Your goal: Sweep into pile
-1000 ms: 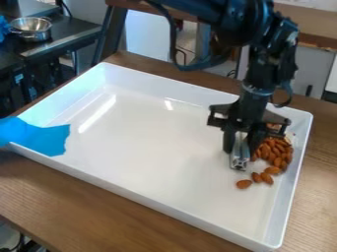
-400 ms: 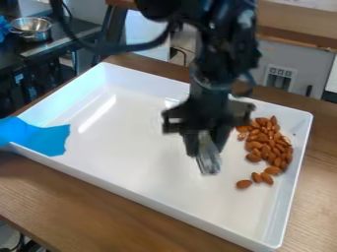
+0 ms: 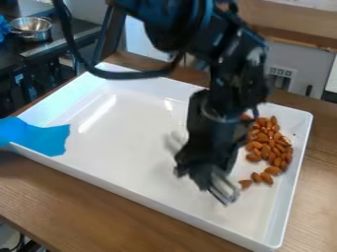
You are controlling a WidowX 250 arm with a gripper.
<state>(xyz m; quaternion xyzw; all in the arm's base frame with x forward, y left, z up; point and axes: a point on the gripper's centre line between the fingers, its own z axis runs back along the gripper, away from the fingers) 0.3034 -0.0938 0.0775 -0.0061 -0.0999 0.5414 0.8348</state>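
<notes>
The hand point(image 3: 199, 172) hangs over the right half of the white tray point(image 3: 125, 142), tilted, a metal piece point(image 3: 225, 191) at its lower end; how far open it is, and whether it grips that piece, I cannot tell. Three loose almonds point(image 3: 266, 178) lie just beside the metal piece, to its right in the view. The main pile of almonds point(image 3: 268, 142) lies beyond them, near the tray's right wall. The wooden surface point(image 3: 309, 192) carries the tray. A blue sheet point(image 3: 36, 137) covers its left corner. The black arm point(image 3: 230, 64) blocks part of the tray's far side. Farther back, a metal pot point(image 3: 31, 29) stands at left.
</notes>
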